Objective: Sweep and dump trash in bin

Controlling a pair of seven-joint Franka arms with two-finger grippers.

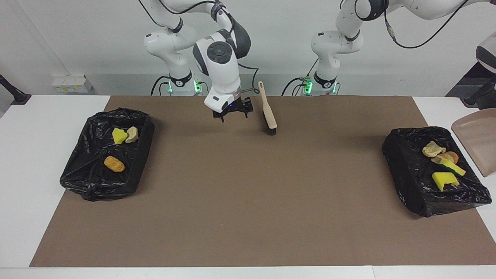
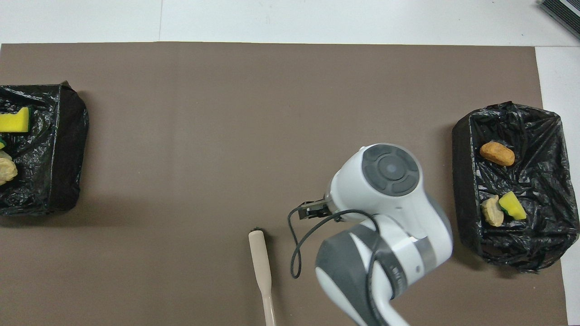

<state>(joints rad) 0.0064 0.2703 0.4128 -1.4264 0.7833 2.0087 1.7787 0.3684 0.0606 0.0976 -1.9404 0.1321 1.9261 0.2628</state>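
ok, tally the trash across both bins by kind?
Yellow sponges: 3
Orange-brown lumps: 2
Pale tan lumps: 2
Total: 7

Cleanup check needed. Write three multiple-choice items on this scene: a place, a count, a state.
1. Where is the beige wooden brush with black bristles? A. in a bin B. on the brown mat C. in the dustpan
2. How many trash pieces lie in the black-bagged bin at the right arm's end? A. one B. three C. five
3. The right gripper is: A. open, empty B. shut on the brush C. shut on a sponge
Answers: B, its bristles rest on the mat; B, a yellow sponge, a pale lump and an orange lump; A, its fingers stand apart beside the brush.
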